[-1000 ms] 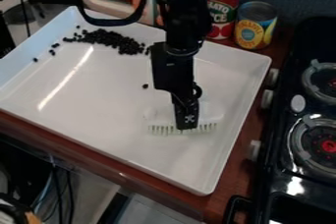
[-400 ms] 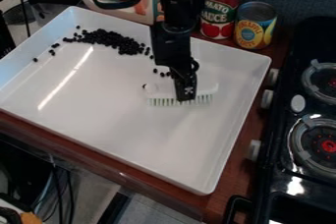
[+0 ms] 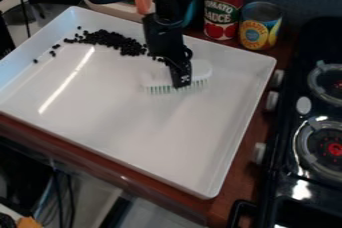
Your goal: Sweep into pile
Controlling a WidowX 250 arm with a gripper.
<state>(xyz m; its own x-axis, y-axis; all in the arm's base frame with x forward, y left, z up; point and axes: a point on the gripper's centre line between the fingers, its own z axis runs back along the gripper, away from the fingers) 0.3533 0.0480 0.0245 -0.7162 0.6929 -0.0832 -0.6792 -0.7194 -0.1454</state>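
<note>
Over the white tray [image 3: 120,117], my black arm [image 3: 167,2] slants down from the view's top edge, and I see tray floor between the gripper [image 3: 181,83] and the walls nearest the camera and toward the stove [image 3: 300,172]. I have the gripper pinched on the white brush [image 3: 200,72], its bristles facing the camera, while the black pieces [image 3: 113,39] lie mostly heaped near the tray's far wall, a few just beside the gripper.

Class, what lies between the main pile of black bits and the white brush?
A few loose black bits lie between the main pile and the brush, on the white tray, as the camera view shows.
</note>
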